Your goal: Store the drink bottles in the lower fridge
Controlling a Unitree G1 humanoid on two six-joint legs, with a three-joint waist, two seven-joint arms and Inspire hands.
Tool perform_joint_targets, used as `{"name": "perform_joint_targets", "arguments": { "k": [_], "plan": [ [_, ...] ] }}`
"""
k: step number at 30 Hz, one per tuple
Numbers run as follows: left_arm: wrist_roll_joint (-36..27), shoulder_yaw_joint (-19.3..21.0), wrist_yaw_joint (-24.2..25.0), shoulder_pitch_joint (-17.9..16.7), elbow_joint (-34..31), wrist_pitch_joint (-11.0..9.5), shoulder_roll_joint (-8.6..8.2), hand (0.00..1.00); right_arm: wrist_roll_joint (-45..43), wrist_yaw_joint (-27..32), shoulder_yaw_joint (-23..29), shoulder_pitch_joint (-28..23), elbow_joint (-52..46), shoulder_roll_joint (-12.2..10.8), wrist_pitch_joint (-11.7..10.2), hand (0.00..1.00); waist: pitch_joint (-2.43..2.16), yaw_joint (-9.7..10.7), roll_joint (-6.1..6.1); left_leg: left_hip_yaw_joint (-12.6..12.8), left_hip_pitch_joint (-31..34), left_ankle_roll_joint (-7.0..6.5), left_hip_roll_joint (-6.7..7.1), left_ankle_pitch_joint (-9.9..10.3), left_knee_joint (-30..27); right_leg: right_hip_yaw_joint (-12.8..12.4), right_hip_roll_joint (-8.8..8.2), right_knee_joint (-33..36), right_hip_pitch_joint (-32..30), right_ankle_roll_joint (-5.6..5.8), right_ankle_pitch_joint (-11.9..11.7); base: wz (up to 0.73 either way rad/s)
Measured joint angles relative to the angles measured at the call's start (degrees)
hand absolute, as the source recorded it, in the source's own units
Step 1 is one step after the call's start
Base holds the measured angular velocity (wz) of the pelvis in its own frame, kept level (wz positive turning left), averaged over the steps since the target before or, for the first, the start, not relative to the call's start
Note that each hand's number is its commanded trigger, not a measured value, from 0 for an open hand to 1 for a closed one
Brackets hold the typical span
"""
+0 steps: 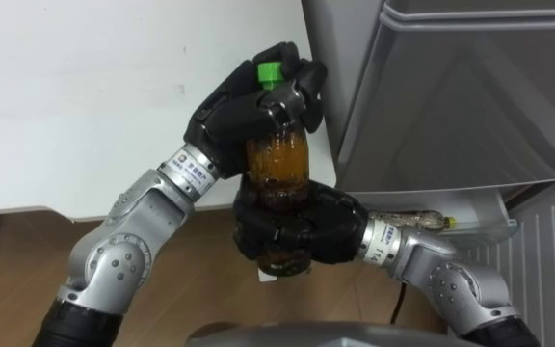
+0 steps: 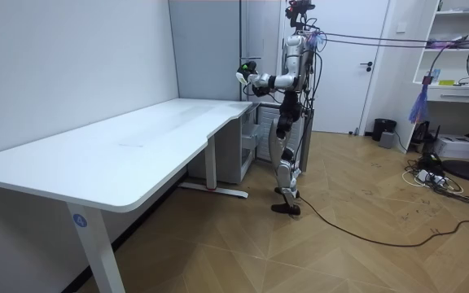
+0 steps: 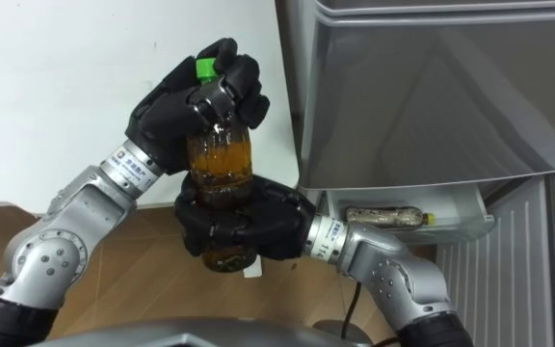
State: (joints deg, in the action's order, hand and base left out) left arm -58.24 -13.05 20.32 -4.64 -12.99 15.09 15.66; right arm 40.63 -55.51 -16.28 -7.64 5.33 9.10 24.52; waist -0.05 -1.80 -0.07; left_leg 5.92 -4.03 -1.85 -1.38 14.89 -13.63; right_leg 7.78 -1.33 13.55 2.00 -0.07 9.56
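– Left hand (image 1: 244, 111) first: I find its fingers curled round the neck and shoulder of the bottle (image 1: 277, 164), just below the green cap (image 1: 270, 70).

– And the other one?

– I see the right hand (image 1: 302, 231) wrapped round the lower part of the same bottle, fingers closed on it from beneath. Both hands are clamped on it. The middle of the bottle shows between them.

– Condition and position of the bottle?

– Upright, with amber liquid inside. I record it held in the air before the robot's chest, above the wooden floor (image 1: 27, 260), between the white desk (image 1: 85, 96) on the robot's left and the fridge (image 1: 470, 96) on its right. It is near the fridge's grey front but apart from it.

– Anything at the fridge itself?

– I note a second bottle (image 1: 414, 222) lying on its side in a pale tray (image 1: 489, 229) below the grey upper section, just behind the right forearm.

– Stance?

– In the room view I see the robot standing upright at the far end of the desk, beside the fridge, both hands raised at chest height.
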Motion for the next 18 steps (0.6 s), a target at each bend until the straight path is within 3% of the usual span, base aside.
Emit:
{"name": "perform_joint_targets", "arguments": {
  "k": [18],
  "plan": [
    [-0.6, 0.0, 0.0, -0.1, 0.0, 0.2, -0.14, 0.0, 0.0, -0.1, 0.0, -0.3, -0.1, -0.3, -0.5, 1.0, 0.06, -0.2, -0.05, 0.0, -0.2, 0.0, 0.0, 0.0, 0.1, 0.0, 0.04, -0.1, 0.1, 0.0, 0.0, 0.0]
  ]
}}
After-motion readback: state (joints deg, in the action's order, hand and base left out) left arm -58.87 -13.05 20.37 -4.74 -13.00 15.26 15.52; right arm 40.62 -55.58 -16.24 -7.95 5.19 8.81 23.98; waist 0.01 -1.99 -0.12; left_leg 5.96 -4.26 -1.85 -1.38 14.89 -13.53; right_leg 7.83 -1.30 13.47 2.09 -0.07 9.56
